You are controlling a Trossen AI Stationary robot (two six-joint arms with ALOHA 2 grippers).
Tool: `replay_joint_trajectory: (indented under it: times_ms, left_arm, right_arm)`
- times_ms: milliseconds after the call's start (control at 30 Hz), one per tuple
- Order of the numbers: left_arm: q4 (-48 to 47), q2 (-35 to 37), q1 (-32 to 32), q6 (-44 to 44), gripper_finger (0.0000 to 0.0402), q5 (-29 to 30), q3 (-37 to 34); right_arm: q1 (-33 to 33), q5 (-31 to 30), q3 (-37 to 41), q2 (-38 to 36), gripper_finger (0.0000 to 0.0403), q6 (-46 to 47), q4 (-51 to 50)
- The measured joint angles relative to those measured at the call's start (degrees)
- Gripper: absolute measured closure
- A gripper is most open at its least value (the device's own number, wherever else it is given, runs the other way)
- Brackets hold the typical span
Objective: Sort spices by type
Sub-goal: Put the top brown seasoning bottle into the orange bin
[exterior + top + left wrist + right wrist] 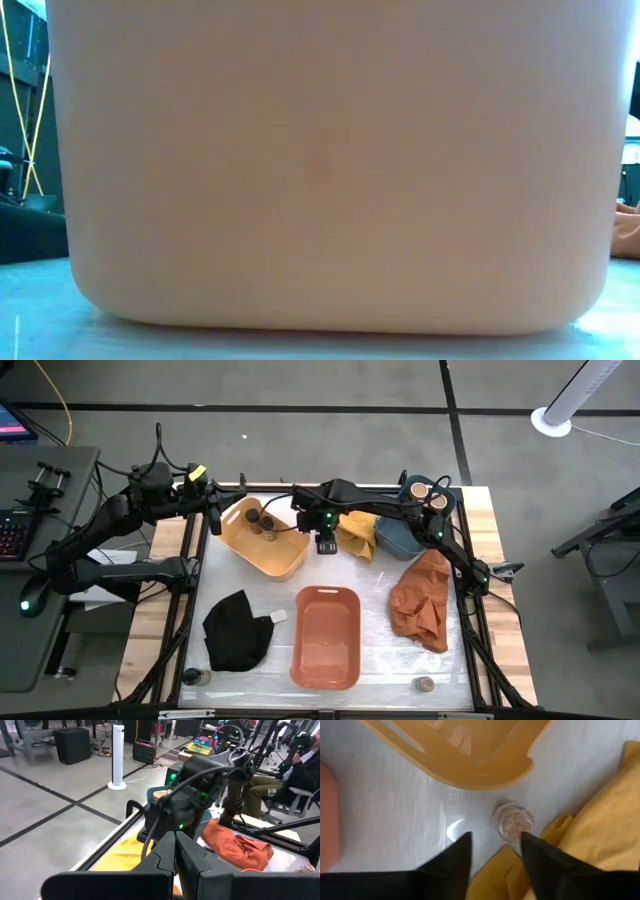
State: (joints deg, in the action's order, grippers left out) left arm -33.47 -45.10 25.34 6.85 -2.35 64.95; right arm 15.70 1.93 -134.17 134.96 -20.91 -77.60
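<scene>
The orange tub (326, 637) lies at the near middle of the table (505, 650), and everything else is placed from it. Beyond it and toward the left arm's side sits the yellow tub (265, 540), holding two dark spice jars (260, 521). Beyond the orange tub on the right arm's side is the blue tub (400, 535) with two tan-topped jars (429, 493) in it; an orange cloth (424, 600) lies beside the orange tub there, a black cloth (238, 630) on its other side.

A yellow cloth (600, 840) lies straight beyond the orange tub. The right gripper (495, 847) hangs over the table between that cloth and the yellow tub, its fingers apart and holding nothing. A small clear jar of pale spice (514, 823) stands upright on the table just ahead of the fingertips, off toward one finger, beside the cloth's edge.

The left gripper (175, 851) is raised beyond the yellow tub, fingers pressed together, empty.

Two more jars stand at the table's near edge: a dark jar (191, 677) and a tan jar (425, 684).
</scene>
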Motion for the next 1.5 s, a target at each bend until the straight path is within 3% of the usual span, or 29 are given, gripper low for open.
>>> replay_joint_trajectory:
  times_ms: [200,367,667,767,867,1000,1267,1500]
  left_arm:
    - [-0.2,0.0,0.0,-0.2,0.0401,0.0,0.0]
    - [-0.2,0.0,0.0,-1.5,0.0401,0.0,0.0]
    - [-0.1,0.0,0.0,-1.5,0.0401,0.0,0.0]
    - [0.1,0.0,0.0,-1.5,0.0401,0.0,0.0]
    - [0.7,0.0,0.0,-1.5,0.0402,0.0,0.0]
    - [1.0,0.0,0.0,-1.1,0.0402,0.0,0.0]
    - [1.7,0.0,0.0,-1.1,0.0402,0.0,0.0]
    - [1.7,-0.4,0.0,-1.1,0.0402,0.1,0.0]
  right_arm:
    - [0.1,-1.5,0.0,3.6,0.0122,-2.3,1.5]
    - [0.5,-3.5,0.0,6.1,0.0105,-3.6,2.0]
    - [0.9,-5.4,0.0,9.9,0.0114,-1.9,3.1]
    - [0.8,-6.2,0.0,10.1,0.0153,-1.2,2.9]
    - [0.9,-6.3,0.0,10.0,0.0217,0.6,3.0]
    - [1.3,-5.4,0.1,8.3,0.0223,0.9,1.2]
    - [4.5,-4.6,0.1,-4.1,0.0223,4.5,-5.3]
    - [-1.4,10.0,-0.1,-18.3,0.0223,14.4,-8.7]
